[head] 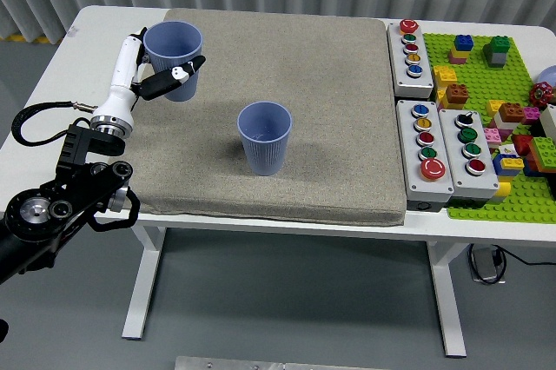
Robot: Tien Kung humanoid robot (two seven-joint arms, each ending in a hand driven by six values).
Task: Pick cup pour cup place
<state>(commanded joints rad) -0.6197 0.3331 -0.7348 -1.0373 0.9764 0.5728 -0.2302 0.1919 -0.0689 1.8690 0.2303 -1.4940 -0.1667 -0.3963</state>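
Over the left part of the grey mat [330,109], the left hand [161,75] is gripping one blue cup [173,59], with a dark finger wrapping across the cup's front wall and the white forearm running down and left toward the table's near-left corner. That cup is sitting upright with its mouth facing up, close to the mat's far-left edge; whether its base is touching the mat or hovering just above cannot be told from this view. Holding it level like this is likely keeping anything inside from spilling, though no contents are showing.

A second blue cup [264,136] is standing upright by itself near the middle of the mat, well apart from the held one, and it is probably serving as the receiver for the pour. With the held cup off to the side and untilted, the hand is either carrying it toward that pour or setting it down afterwards; the single view is not settling which.

On the white table [87,31] to the right of the mat, grey button boxes [432,131] and a green brick plate [486,118] are lying clear of the work. No right arm is showing anywhere.
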